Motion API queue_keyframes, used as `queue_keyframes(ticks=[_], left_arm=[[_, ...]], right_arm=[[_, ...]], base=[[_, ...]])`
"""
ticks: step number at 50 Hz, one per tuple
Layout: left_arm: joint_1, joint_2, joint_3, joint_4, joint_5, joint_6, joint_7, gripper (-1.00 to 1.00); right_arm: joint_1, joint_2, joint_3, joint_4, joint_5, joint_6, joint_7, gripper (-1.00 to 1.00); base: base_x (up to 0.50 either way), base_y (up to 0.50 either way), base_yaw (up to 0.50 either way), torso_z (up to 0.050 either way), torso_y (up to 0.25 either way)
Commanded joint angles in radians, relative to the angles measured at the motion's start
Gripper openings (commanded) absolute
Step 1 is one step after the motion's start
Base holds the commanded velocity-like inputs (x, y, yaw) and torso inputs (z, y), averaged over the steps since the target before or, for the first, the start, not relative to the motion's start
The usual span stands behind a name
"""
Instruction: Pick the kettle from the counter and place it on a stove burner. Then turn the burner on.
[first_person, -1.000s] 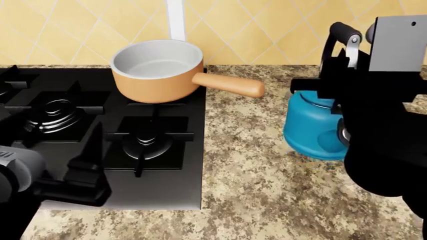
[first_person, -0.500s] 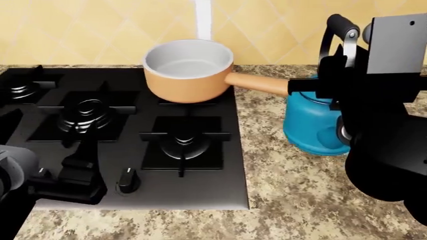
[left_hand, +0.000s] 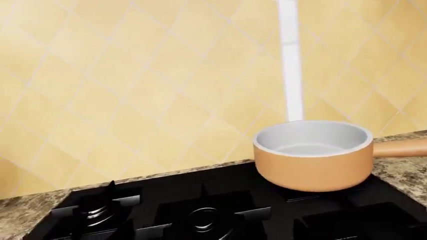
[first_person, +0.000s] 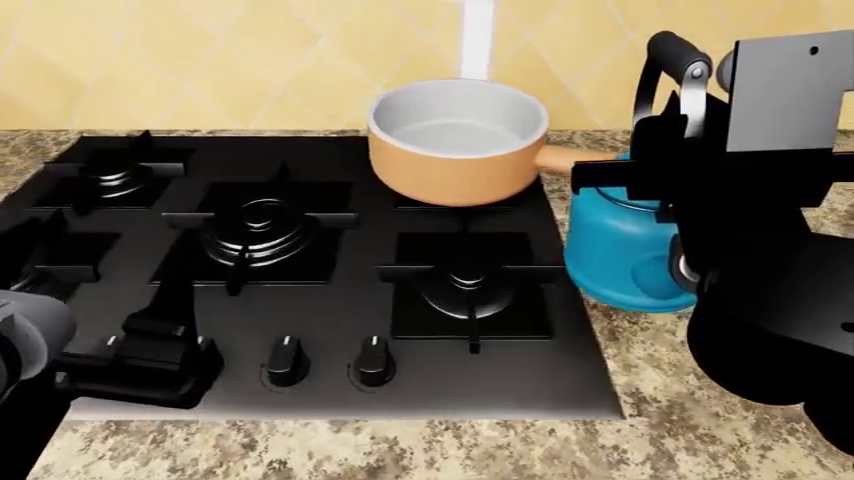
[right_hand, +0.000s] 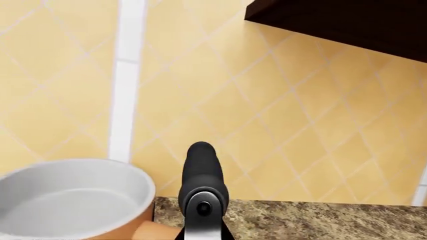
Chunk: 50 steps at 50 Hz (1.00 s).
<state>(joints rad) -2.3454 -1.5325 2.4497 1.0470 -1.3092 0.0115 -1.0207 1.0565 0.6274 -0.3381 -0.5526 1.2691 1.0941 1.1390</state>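
Kettle (first_person: 625, 262) at my right gripper (first_person: 667, 165), beside stove on tabletop (first_person: 641, 350); lifted or resting, cannot tell. Jaws hidden behind handle, grip unclear. Left gripper (first_person: 158, 335) idle, jaws unreadable. Transport step, I judge. Next: carry kettle to stove burner (first_person: 467, 282), avoiding saucepan (first_person: 457, 140).

Kettle (first_person: 625, 262) right of saucepan (first_person: 457, 140)

I can read no writing, brand mark, number or sign in any of my three views. The two knobs (first_person: 328, 361) near the front edge of the cooktop (first_person: 320, 300) carry no markings I can make out, and the kettle (first_person: 625, 255), the saucepan (first_person: 457, 140) and the tiled wall (left_hand: 147, 85) show no lettering either.
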Motion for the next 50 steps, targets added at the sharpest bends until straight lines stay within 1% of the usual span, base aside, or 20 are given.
queue_keyframes(ticks=[1,4,17,25,35,38,42,50], left_arm=[[0.002,-0.002,0.003,0.0,0.004,0.0,-0.001,1.0],[0.003,-0.014,-0.011,0.0,-0.003,-0.009,0.005,1.0],[0.005,-0.015,-0.029,0.0,-0.013,-0.015,0.01,1.0],[0.007,-0.014,-0.022,0.0,-0.007,-0.012,0.008,1.0],[0.009,-0.017,-0.027,0.0,-0.006,-0.012,0.011,1.0],[0.012,-0.017,-0.022,0.0,0.0,-0.008,0.009,1.0],[0.018,-0.023,-0.01,0.0,0.013,-0.006,0.009,1.0],[0.045,-0.036,-0.022,0.0,0.028,0.003,0.012,1.0]], right_arm=[[0.009,0.004,0.009,-0.003,-0.022,-0.001,-0.002,-1.0],[0.012,0.005,0.01,-0.004,-0.019,0.001,0.0,-1.0],[0.018,0.009,0.01,-0.003,-0.012,0.002,0.002,-1.0],[0.009,0.011,0.009,0.002,-0.029,-0.013,-0.004,-1.0],[0.023,-0.008,-0.005,-0.003,-0.039,-0.024,-0.019,-1.0],[0.033,-0.029,-0.047,-0.002,-0.096,-0.045,-0.061,-1.0],[0.044,-0.062,-0.068,0.019,-0.124,-0.063,-0.078,-1.0],[0.054,-0.105,-0.117,0.07,-0.198,-0.102,-0.118,-1.0]], base=[[0.0,0.33,0.0,0.0,0.0],[0.0,0.32,0.0,0.0,0.0],[0.0,0.32,0.0,0.0,0.001],[0.0,0.29,0.0,0.0,0.001],[0.0,0.0,0.0,0.001,0.001],[0.0,0.0,0.0,0.0,0.003],[0.0,0.0,0.0,0.0,0.0],[0.0,0.0,0.0,0.0,0.001]])
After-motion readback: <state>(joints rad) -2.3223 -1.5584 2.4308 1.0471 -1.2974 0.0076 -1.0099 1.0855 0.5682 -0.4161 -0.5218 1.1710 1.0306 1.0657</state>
